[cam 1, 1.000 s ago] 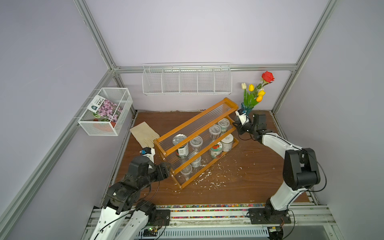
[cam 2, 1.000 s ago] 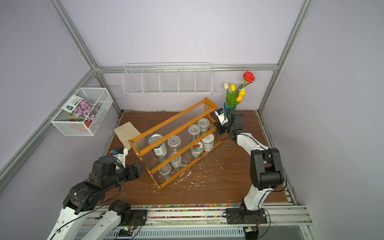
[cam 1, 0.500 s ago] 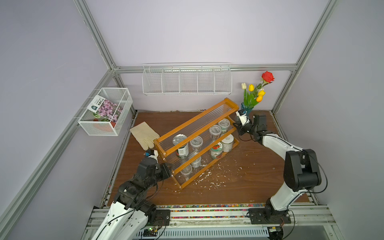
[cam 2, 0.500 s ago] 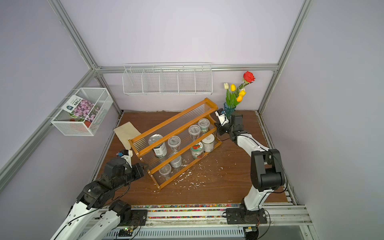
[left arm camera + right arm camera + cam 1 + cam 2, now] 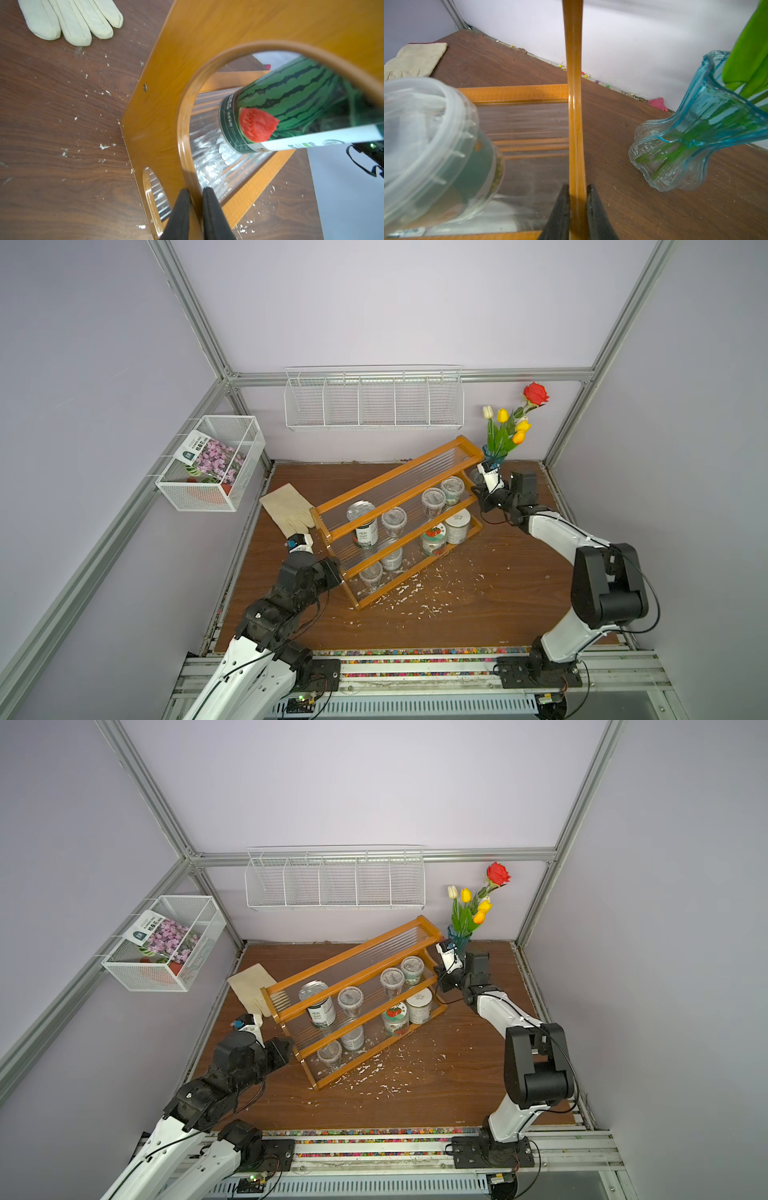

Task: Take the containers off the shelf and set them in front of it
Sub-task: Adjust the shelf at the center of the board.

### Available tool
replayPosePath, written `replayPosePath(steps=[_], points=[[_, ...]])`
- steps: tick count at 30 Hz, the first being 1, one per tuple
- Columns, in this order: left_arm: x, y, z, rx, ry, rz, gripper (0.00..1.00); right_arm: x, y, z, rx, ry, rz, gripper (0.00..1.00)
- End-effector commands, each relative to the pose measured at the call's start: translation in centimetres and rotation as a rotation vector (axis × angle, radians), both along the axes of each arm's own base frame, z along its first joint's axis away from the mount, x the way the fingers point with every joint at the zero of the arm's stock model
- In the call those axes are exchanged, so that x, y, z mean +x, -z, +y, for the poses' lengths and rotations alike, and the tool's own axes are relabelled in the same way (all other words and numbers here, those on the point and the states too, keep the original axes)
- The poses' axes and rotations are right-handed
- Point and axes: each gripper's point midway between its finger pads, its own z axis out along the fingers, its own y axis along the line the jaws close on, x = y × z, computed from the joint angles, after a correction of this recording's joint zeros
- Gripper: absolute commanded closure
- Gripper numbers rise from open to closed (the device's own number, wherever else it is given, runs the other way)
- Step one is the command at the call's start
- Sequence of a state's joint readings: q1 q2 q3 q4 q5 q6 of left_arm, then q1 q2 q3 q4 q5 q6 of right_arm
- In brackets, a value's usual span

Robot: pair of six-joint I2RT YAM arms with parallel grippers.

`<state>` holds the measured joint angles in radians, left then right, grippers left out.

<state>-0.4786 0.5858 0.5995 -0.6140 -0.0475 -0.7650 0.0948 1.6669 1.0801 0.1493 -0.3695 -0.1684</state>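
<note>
Flakes (image 5: 405,592) on dark wood tabletop (image 5: 478,622) before shelf (image 5: 392,477), lilac walls (image 5: 374,302) around

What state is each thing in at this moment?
shelf, standing askew, gripped at both ends.
left tool, shut on one end panel of the shelf.
right tool, shut on the opposite end panel.
containers, upright on the shelf.
vase, upright, holding flowers.
glove, lying flat.

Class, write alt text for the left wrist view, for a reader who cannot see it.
The left gripper is shut on the shelf, on its side panel's curved edge. Through the opening shows a watermelon-labelled tin; a cream glove lies on the table.
</note>
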Motion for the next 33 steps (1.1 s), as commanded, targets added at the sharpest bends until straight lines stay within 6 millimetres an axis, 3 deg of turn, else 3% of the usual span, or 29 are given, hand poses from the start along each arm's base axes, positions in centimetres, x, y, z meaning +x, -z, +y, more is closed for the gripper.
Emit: replayPosePath(steps=[1,7,12,23,33], points=[[0.3,2.8,-0.2,0.041,0.014,0.039,0.84,-0.1,-2.1,-2.5,0.012,0.128,-0.037,1.0],[1.6,3.6,-0.4,0.047,0.031,0.035,0.84,-2.6,-2.5,-2.2,0.03,0.125,-0.024,1.0],[2.5,4.6,-0.4,0.013,0.05,0.028,0.84,-4.4,-1.1,-2.9,0.019,0.163,0.018,1.0],[4.2,7.3,-0.1,0.008,0.08,0.073,0.86,-6.3,-0.5,-4.6,0.024,0.296,0.069,1.0],[6.6,8.6,0.8,-0.003,0.101,0.083,0.87,-8.2,0.1,-3.9,0.036,0.33,0.073,1.0]])
